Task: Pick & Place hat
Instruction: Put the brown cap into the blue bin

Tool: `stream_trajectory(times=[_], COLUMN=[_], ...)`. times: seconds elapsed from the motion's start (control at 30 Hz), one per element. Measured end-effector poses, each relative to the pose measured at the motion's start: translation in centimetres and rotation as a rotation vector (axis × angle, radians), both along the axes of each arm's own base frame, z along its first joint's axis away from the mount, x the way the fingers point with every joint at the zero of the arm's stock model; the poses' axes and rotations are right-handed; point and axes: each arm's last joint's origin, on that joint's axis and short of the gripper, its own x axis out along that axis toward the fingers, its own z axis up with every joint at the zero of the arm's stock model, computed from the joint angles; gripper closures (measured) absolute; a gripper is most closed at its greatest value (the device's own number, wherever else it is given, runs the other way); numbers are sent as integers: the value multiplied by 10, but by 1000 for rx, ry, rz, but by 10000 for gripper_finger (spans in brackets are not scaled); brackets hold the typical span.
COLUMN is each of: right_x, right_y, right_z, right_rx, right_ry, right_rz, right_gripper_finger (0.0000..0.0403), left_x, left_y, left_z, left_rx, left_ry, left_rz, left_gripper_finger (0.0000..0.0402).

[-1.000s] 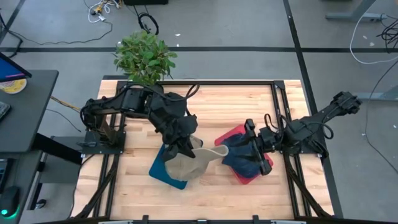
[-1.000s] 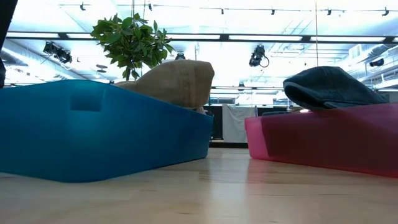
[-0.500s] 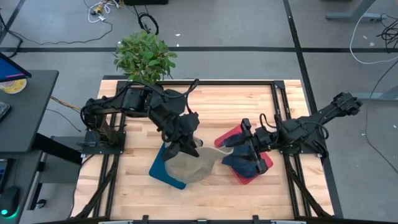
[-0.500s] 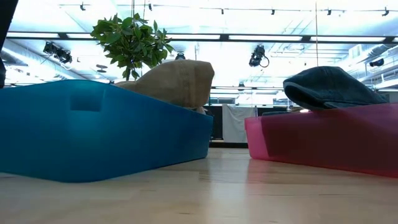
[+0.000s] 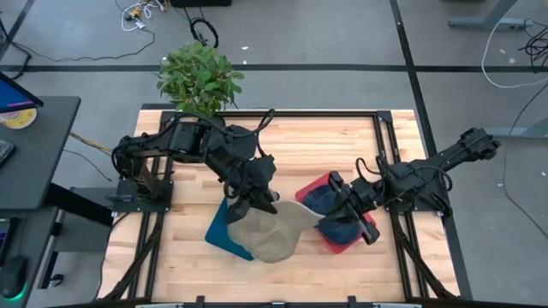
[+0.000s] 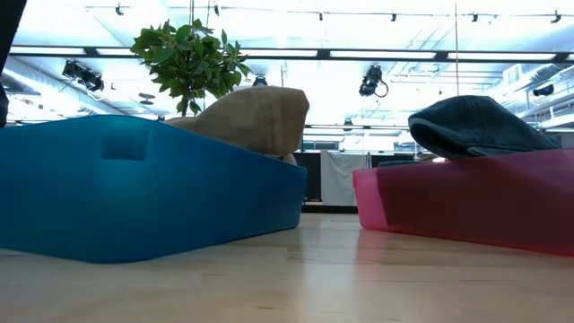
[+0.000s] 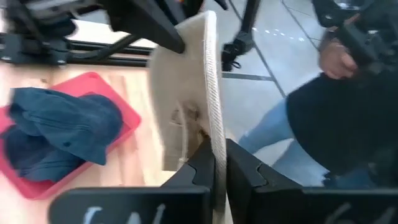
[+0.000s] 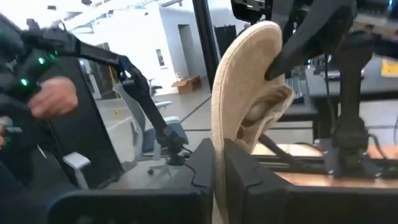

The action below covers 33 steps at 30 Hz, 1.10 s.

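Note:
A tan brimmed hat hangs between my two grippers, over the right part of the blue bin and the table beside it. My left gripper is shut on the hat's far-left side. My right gripper is shut on its right side, above the red bin. A dark blue hat lies in the red bin and also shows in the left wrist view. The low view shows both bins, blue and red, but neither gripper. My left gripper pinches the tan hat's brim between its two fingers, which reach it from the table's far left. The brim stands edge-on between the fingers. My right gripper pinches the brim's opposite edge between its two fingers, which reach it from the table's right. The hat spans the gap to the left gripper.
A potted plant stands at the table's far left edge. Bare wood lies along the near edge and at the far right. A person is at the table's near side, and a hand shows in the right wrist view.
The tan hat has spread from a bunched shape into a wide round one and has shifted a little toward the table's near edge. My right gripper has gone a little toward the table's near edge with the brim. My left gripper has stayed shut on it, and my right gripper has closed from partly open.

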Motion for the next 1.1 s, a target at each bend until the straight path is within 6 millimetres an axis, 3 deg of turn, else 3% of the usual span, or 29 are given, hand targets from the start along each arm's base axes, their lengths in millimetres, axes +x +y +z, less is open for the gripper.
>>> stream_trajectory(times=[0.17,0.5,0.67,0.83,0.97,1.1], right_x=[-5,-17,-30,-60,-86,-98], right_y=[-1,-5,-11,-28,-41,-48], right_z=[2,-1,1,14,23,28], right_rx=[62,93,71,67,62,-8], right_ry=[41,148,168,117,72,21], right_rz=[12,8,-71,-220,-333,-464], right_gripper_finger=[396,398,398,398,398,398], left_x=[1,6,5,-10,-25,-39], left_y=[1,5,5,13,19,19], left_z=[0,6,6,11,15,26], left_rx=[57,98,92,87,98,57], left_ry=[-10,-92,-84,-33,-14,-65], left_rz=[115,264,290,510,742,835], left_gripper_finger=[324,137,64,45,61,82])
